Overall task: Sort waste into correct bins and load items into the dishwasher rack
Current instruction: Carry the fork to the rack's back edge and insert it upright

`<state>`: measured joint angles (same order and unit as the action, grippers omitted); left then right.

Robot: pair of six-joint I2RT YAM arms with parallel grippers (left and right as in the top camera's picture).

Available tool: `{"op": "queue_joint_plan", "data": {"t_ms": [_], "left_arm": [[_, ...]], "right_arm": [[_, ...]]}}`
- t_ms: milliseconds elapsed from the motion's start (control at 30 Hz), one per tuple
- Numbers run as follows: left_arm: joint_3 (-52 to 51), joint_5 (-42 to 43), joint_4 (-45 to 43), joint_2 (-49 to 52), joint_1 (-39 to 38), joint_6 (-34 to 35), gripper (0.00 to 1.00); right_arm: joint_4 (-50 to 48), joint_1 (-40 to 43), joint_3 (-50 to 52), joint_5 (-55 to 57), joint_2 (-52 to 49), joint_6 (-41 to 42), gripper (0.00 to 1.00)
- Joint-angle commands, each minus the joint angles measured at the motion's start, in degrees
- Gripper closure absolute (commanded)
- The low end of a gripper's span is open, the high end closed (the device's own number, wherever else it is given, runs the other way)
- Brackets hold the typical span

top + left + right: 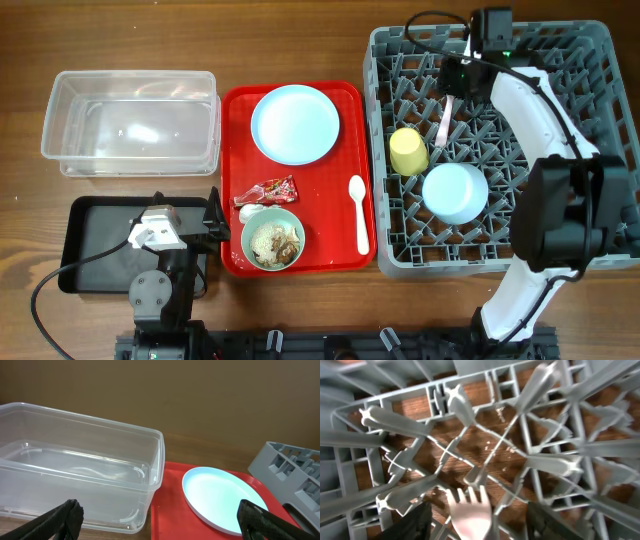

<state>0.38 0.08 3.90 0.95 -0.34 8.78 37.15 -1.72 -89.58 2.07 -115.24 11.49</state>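
Note:
My right gripper [452, 78] [485, 522] is open over the far part of the grey dishwasher rack [600, 60] [470, 415]. The white fork [444, 122] [470, 515] lies between its spread fingers, untouched. A yellow cup [408, 150] and an upturned pale blue bowl [455, 193] sit in the rack. My left gripper [213, 218] [160, 510] is open and empty by the black tray [95, 250]. The clear tub [60, 125] [75, 460] is empty. The red serving tray [345, 100] [170, 510] holds the blue plate [295, 123] [220, 497], red wrapper [277, 188], white scrap [249, 212], white spoon [359, 213] and a mint bowl [272, 240] of beige leftovers.
The rack's corner [295, 470] shows at the right of the left wrist view. Both arm bases stand at the table's front edge. Bare wood lies behind the tub and the red tray.

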Motion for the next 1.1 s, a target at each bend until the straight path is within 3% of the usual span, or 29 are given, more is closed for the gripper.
{"op": "queue_joint_plan", "data": {"t_ms": [0, 167, 300, 400, 667, 967, 1067], "left_arm": [[0.0, 0.5, 0.4, 0.2, -0.2, -1.1, 0.0], [0.0, 0.5, 0.4, 0.2, -0.2, -1.1, 0.0], [0.0, 0.5, 0.4, 0.2, -0.2, -1.1, 0.0], [0.0, 0.5, 0.4, 0.2, -0.2, -1.1, 0.0], [0.0, 0.5, 0.4, 0.2, -0.2, -1.1, 0.0], [0.0, 0.5, 0.4, 0.2, -0.2, -1.1, 0.0], [0.0, 0.5, 0.4, 0.2, -0.2, -1.1, 0.0]], "right_arm": [[-0.4, -0.3, 1.0, -2.6, -1.7, 0.1, 0.45], [-0.7, -0.3, 1.7, -2.6, -1.7, -1.0, 0.49], [-1.3, -0.3, 3.1, -2.3, -1.7, -1.0, 0.61], [-3.1, -0.3, 5.1, -2.1, -1.7, -1.0, 0.62], [-3.3, -0.3, 2.3, -1.5, 4.3, -4.7, 0.85], [-6.4, -0.3, 2.0, -2.3, 12.3, -8.5, 0.84], [-4.0, -0.3, 2.1, -5.6, 12.2, -10.1, 0.88]]}}
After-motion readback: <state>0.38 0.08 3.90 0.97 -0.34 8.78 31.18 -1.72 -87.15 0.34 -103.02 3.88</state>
